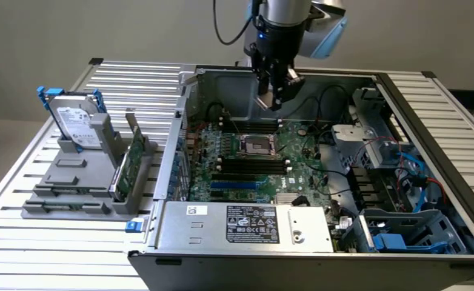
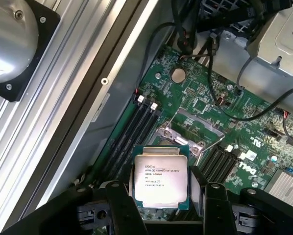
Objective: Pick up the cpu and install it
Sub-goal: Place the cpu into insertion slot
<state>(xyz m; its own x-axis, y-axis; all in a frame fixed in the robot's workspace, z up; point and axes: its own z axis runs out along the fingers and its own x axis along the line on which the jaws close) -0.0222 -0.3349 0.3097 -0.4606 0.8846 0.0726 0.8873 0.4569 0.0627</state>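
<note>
Exterior view, clock directions taken from the socket at the middle of the motherboard.

- Hand hangs inside the open computer case toward 12 o'clock from the socket, above the board and not touching it.
- Wrist view: hand is clamped on the cpu. Two dark fingers press on opposite edges. Chip is flat, silver printed top facing the camera, green rim showing at its edges.
- Cpu is in the air, well clear of the socket and not seated. The socket's metal frame lies on the green board beyond the chip, between banks of black memory slots.
- Power supply, grey with a white label, sits at 6 o'clock inside the case.
- At 9 o'clock, outside the case on the slatted tabletop, is a grey rack. A hard drive with a blue bracket stands upright at its far end. A green circuit card stands on edge on the side nearest the case.
</note>
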